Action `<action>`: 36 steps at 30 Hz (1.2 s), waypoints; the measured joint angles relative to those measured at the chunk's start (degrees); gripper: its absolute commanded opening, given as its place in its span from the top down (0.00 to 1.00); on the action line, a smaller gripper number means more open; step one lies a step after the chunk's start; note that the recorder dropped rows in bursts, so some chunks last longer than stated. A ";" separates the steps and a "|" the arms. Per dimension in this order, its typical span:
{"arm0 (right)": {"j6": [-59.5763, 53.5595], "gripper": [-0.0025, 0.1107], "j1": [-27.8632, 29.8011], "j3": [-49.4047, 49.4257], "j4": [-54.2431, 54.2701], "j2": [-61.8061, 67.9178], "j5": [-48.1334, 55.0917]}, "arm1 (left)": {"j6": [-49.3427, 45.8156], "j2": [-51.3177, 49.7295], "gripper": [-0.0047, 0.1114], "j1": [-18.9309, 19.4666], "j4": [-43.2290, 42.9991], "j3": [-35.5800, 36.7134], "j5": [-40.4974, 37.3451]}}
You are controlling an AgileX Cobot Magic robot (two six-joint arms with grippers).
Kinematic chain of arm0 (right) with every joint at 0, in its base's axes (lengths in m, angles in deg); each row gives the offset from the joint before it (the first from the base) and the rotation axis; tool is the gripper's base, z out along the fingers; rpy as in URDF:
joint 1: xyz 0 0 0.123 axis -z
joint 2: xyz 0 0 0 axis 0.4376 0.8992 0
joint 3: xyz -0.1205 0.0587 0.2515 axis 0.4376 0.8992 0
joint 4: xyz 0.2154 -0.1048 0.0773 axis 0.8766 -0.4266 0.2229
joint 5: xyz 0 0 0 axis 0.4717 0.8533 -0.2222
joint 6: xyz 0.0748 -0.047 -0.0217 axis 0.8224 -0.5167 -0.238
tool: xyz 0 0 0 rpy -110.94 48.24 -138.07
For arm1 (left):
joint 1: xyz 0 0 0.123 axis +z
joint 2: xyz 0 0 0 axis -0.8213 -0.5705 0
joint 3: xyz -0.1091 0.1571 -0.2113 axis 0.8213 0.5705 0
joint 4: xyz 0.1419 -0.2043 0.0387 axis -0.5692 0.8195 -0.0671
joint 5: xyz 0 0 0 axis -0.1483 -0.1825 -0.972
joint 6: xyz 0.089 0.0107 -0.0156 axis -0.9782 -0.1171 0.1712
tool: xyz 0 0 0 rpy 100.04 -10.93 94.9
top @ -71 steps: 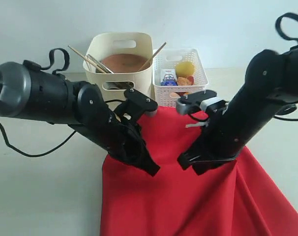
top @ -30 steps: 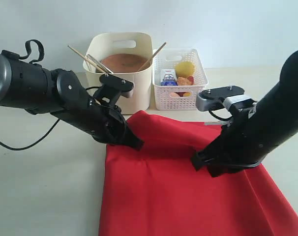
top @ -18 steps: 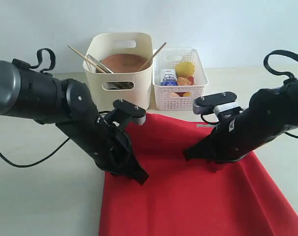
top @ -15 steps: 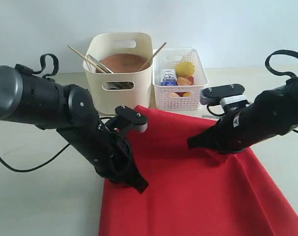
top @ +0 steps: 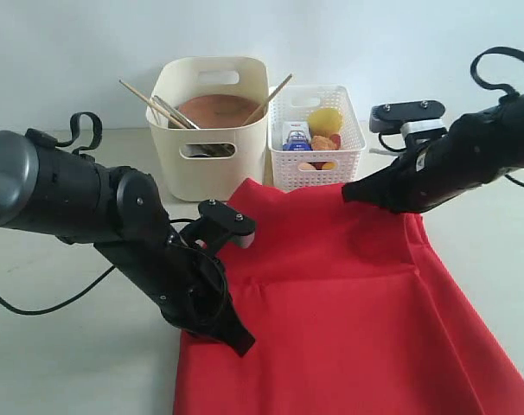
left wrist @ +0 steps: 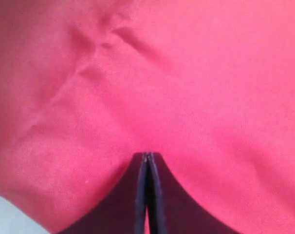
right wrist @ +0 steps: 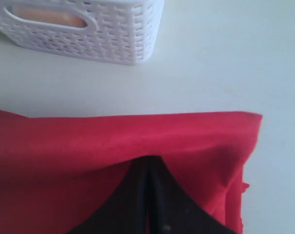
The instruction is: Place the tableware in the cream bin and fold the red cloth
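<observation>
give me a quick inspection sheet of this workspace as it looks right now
surface: pale tabletop, partly covered by cloth
job's things: red cloth spread at the front; cream bin behind it holds a brown plate and chopsticks
clutter: white lattice basket with food, beside the bin
grippers: left gripper shut on nothing, just above the cloth; right gripper shut on its far edge
cables: black cable trailing on the table by the left arm
surroundings: plain pale wall

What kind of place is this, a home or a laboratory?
Probably a robot test bench, not a home: a plain pale table against a blank wall, with a cream bin of tableware, a white basket of food and a red cloth.
</observation>
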State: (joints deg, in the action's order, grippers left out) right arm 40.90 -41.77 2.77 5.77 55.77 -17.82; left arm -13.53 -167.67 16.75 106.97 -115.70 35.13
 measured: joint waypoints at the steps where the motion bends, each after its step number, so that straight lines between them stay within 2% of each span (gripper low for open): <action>1: 0.00 0.98 0.00 -1.19 0.00 1.63 0.38 | 0.00 0.00 0.96 -0.02 0.00 0.00 0.00; 6: -0.08 0.98 2.13 -6.46 0.00 6.80 3.45 | 0.00 0.58 0.96 -0.02 0.11 0.00 0.08; 12: -0.02 0.98 8.49 -8.13 0.00 8.08 6.23 | 0.00 4.03 0.96 -0.02 0.11 0.09 0.35; 19: -2.84 0.98 8.59 -8.13 0.00 -2.62 14.36 | 0.00 12.37 0.96 -0.02 2.87 0.09 3.99; 21: -4.33 0.94 8.59 -8.27 0.00 -7.10 19.08 | 0.00 16.09 0.96 -0.02 3.56 0.09 4.19; 27: -11.02 0.70 8.59 -8.27 2.89 -16.23 33.52 | 1.23 26.62 0.96 -0.02 4.05 0.09 4.33; 31: -14.93 0.62 8.59 -7.15 6.33 -20.10 38.27 | 3.18 32.31 0.96 -0.02 3.01 0.09 3.94; 35: -18.69 0.61 8.59 1.35 10.28 -27.42 37.28 | 15.25 42.99 0.96 0.55 -10.24 0.09 -1.47; 36: -19.17 0.56 8.59 2.72 10.80 -27.99 36.76 | 17.07 44.92 0.96 0.91 -12.62 0.09 -2.84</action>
State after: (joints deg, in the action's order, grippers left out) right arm 21.73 -33.19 5.49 16.57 27.78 18.94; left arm 3.54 -122.75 17.66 94.35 -115.62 32.29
